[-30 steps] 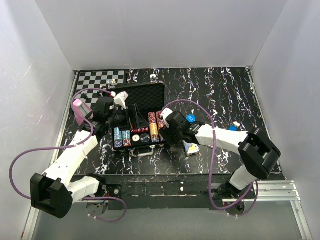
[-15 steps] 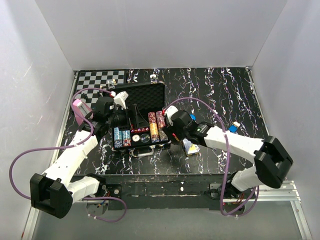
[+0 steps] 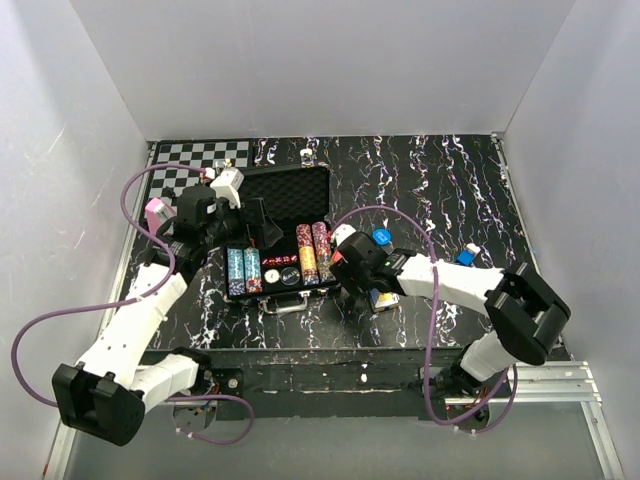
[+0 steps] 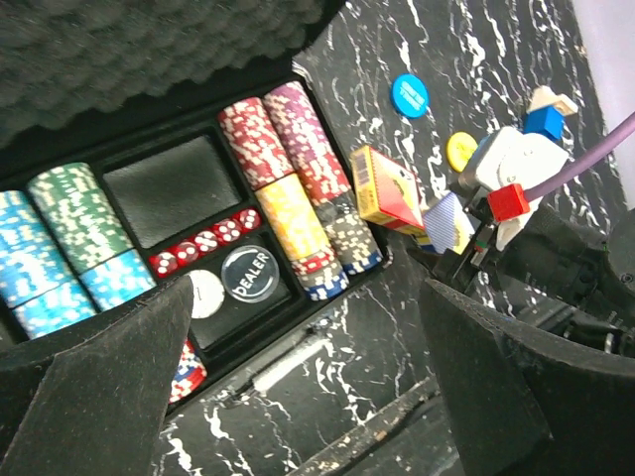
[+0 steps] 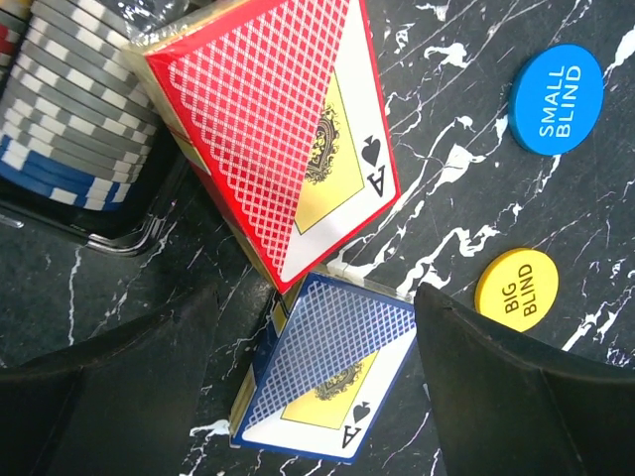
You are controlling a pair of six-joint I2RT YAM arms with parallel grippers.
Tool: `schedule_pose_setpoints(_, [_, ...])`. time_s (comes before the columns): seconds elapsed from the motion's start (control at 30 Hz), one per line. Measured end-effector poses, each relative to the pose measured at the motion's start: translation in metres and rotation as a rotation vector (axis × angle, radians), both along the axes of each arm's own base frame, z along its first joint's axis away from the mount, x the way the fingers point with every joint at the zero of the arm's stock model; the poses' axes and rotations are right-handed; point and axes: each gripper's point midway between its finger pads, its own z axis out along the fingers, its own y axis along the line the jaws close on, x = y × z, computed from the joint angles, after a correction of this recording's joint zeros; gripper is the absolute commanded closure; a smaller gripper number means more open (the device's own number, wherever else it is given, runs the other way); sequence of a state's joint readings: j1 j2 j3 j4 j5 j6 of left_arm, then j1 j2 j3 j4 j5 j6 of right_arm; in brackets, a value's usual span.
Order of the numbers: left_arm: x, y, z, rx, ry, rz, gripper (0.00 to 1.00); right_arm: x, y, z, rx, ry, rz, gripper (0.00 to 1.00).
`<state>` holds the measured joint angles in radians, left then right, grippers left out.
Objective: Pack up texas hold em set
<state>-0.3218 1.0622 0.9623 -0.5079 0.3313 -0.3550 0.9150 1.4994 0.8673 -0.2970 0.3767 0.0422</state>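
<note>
Your briefcase (image 3: 292,188) is lying open on the black marbled table (image 3: 440,190), left of centre, with its foam-lined lid tipped back toward the chessboard (image 3: 200,155). The chip rows (image 4: 260,139) are sitting in the tray around an empty middle compartment (image 4: 174,188), with a line of red dice (image 4: 203,243) and the dealer button (image 4: 248,273) just in front of it. Your left gripper (image 4: 303,297) is hanging over the back of the tray, by the lid, with its fingers spread wide and nothing between them. Your right gripper (image 5: 316,297) is reaching in beside the case's right wall, its fingers also standing wide apart, with the blue card deck (image 5: 327,367) lying flat on the table between them; you cannot tell whether either finger is touching it. The red card deck (image 5: 268,129) is leaning tilted against the outer chip stack (image 5: 69,99) at the case's edge, its lower end overlapping the blue deck. The small blind button (image 5: 556,97) and big blind button (image 5: 517,286) are lying on the table just beyond the decks, outside the case
</note>
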Motion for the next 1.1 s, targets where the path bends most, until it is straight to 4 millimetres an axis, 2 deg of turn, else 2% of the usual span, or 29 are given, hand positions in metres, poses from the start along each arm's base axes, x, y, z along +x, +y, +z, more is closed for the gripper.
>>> schedule_pose_setpoints(0.27, [0.009, 0.015, 0.002, 0.053, -0.053, 0.039, 0.02, 0.001, -0.005, -0.023, -0.079, 0.022, 0.005, 0.20])
schedule_pose_setpoints(0.7, [0.015, 0.025, -0.006, 0.042, -0.048, 0.069, 0.02, 0.030, 0.007, -0.019, -0.159, -0.130, 0.065, 0.34])
schedule_pose_setpoints(0.87, [0.018, 0.026, -0.005, 0.027, -0.050, 0.070, 0.02, 0.036, 0.015, -0.021, -0.180, -0.174, 0.093, 0.45])
schedule_pose_setpoints(0.97, [0.020, 0.027, -0.003, 0.021, -0.058, 0.072, 0.02, 0.042, 0.018, -0.020, -0.209, -0.204, 0.101, 0.57])
schedule_pose_setpoints(1.0, [0.020, 0.027, -0.003, 0.019, -0.057, 0.072, 0.02, 0.044, 0.019, -0.019, -0.222, -0.220, 0.100, 0.66])
schedule_pose_setpoints(1.03, [0.020, 0.027, -0.003, 0.019, -0.057, 0.072, 0.02, 0.047, 0.021, -0.018, -0.233, -0.238, 0.098, 0.89])
schedule_pose_setpoints(1.07, [0.020, 0.027, -0.003, 0.018, -0.057, 0.071, 0.02, 0.050, 0.022, -0.014, -0.247, -0.264, 0.095, 0.98])
schedule_pose_setpoints(1.1, [0.020, 0.027, -0.003, 0.018, -0.057, 0.071, 0.02, 0.054, 0.023, -0.009, -0.266, -0.294, 0.091, 0.99])
